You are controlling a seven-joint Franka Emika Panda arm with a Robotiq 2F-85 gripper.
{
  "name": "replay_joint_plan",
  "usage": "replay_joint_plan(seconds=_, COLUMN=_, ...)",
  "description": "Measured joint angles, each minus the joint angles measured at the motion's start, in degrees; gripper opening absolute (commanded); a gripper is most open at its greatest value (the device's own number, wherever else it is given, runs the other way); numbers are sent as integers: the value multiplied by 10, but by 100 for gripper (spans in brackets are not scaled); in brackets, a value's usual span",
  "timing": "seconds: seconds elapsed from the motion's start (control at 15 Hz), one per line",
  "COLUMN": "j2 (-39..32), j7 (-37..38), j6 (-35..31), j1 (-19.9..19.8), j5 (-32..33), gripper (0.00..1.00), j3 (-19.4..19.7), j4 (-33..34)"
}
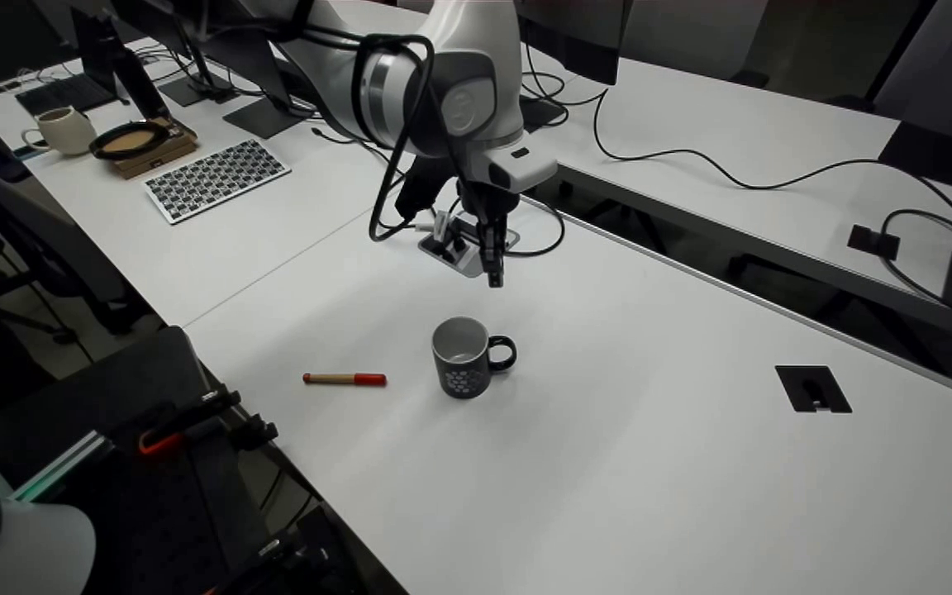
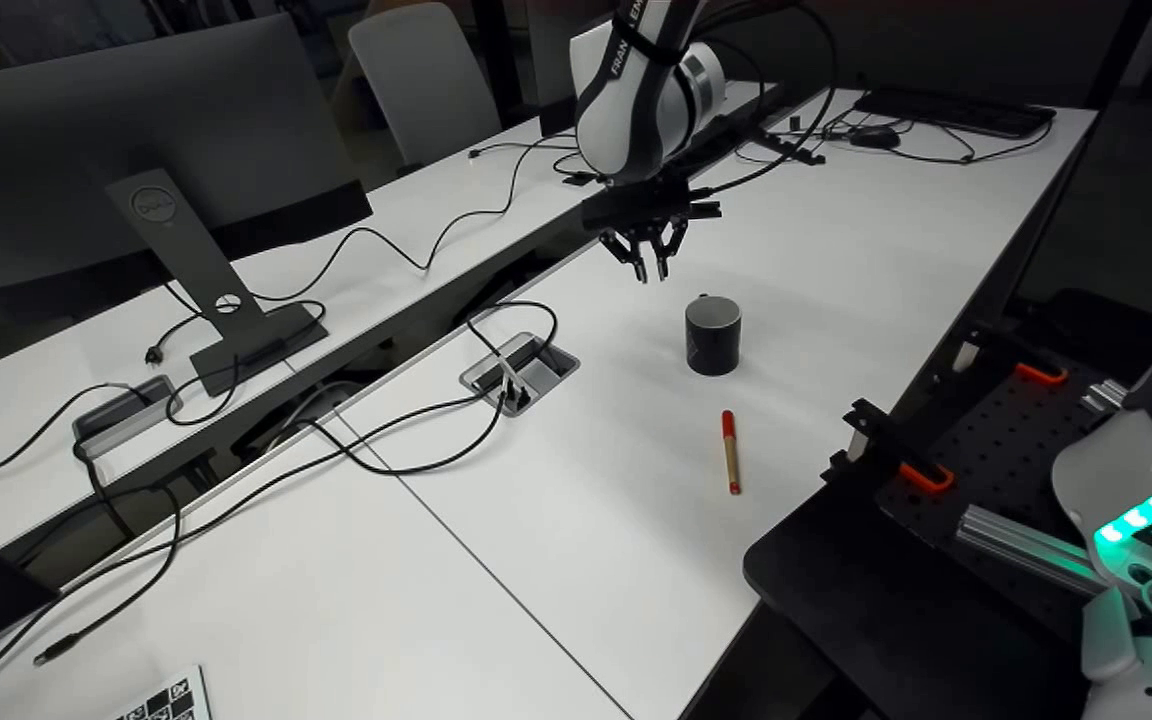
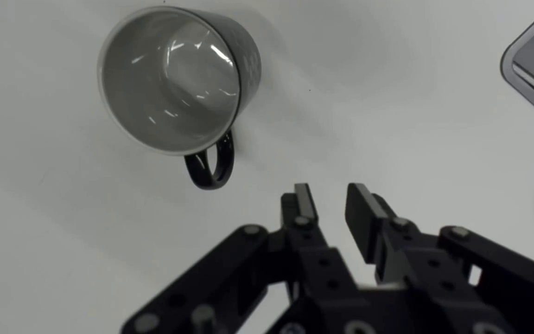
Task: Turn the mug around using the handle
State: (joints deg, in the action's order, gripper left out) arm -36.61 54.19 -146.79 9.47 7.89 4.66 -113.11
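My hand [image 3: 330,199] hangs above the desk [image 1: 649,479], pointing down, its two fingers [image 3: 362,222] partly apart; a narrow gap shows between them with white surface behind it, and I have hold of nothing. The mug [image 3: 179,81] stands upright on the desk, near my hand and apart from it, and from my wrist I look down into its pale grey inside. In that view its handle [image 3: 225,157] sticks out on the side nearer my fingers, with space left between. In an exterior view I see the handle as a whole loop, and a light pattern [image 1: 465,382] low on the mug's wall. The pen [image 1: 344,379] lies flat on the desk, on the side of the mug away from the handle, its longer red end toward the mug. An outlet box [image 2: 548,372] sits sunk in the desk, with cables [image 2: 411,472] near it. A keyboard [image 1: 217,179] lies flat, well apart from the mug.
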Motion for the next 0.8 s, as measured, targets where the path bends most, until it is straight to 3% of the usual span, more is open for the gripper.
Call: replay_joint_plan(seconds=0.8, j2=-9, j7=0, j6=0, j1=4, j5=-15, gripper=1, j3=16, j4=8)
